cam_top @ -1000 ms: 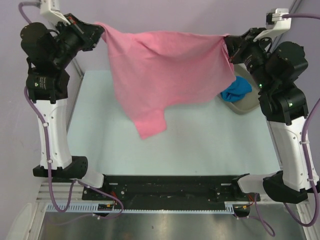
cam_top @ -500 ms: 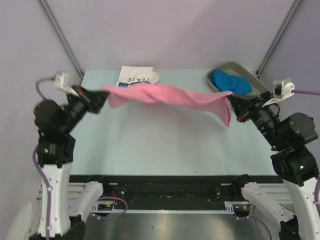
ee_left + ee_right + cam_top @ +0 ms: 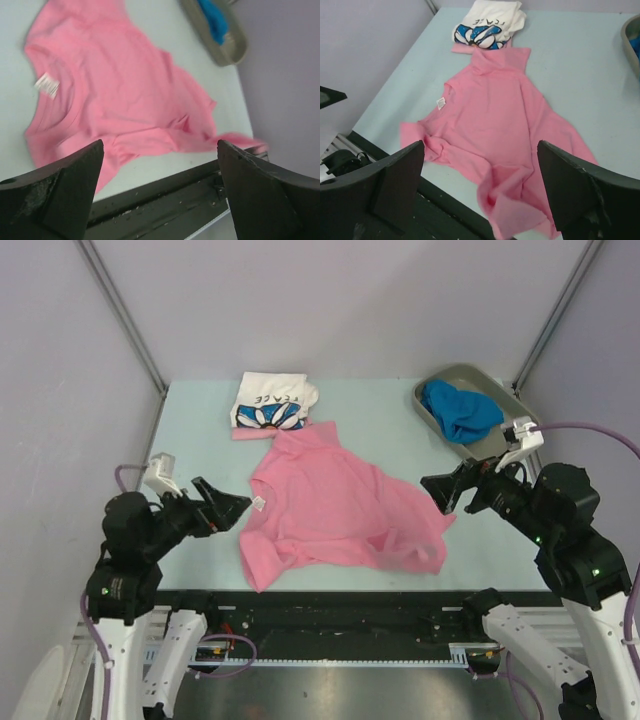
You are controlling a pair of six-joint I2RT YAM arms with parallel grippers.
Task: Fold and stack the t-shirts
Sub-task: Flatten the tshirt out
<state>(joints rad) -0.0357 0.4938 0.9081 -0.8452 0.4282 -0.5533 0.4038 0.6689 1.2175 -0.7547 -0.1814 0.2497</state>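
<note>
A plain pink t-shirt [image 3: 330, 505] lies spread and rumpled on the table, collar tag toward the left, its near right corner bunched up. It shows in the left wrist view [image 3: 125, 95] and the right wrist view [image 3: 505, 120]. My left gripper [image 3: 240, 507] [image 3: 159, 145] hovers open just off its left edge, holding nothing. My right gripper [image 3: 435, 490] [image 3: 480, 145] stands open at its right edge, also holding nothing. A folded white flower-print t-shirt [image 3: 272, 402] [image 3: 487, 22] rests on a folded pink one [image 3: 243, 432] at the back. A bright blue t-shirt [image 3: 460, 410] [image 3: 215, 22] lies crumpled in the tray.
The grey-olive tray [image 3: 505, 400] [image 3: 227, 55] sits at the table's back right corner. A black rail [image 3: 340, 605] runs along the near edge. Slanted frame poles [image 3: 120, 310] rise at both back corners.
Both grippers opened and let go of the pink t-shirt, which dropped from its stretched, lifted hold onto the table. Both arms came down and back toward the near edge.
</note>
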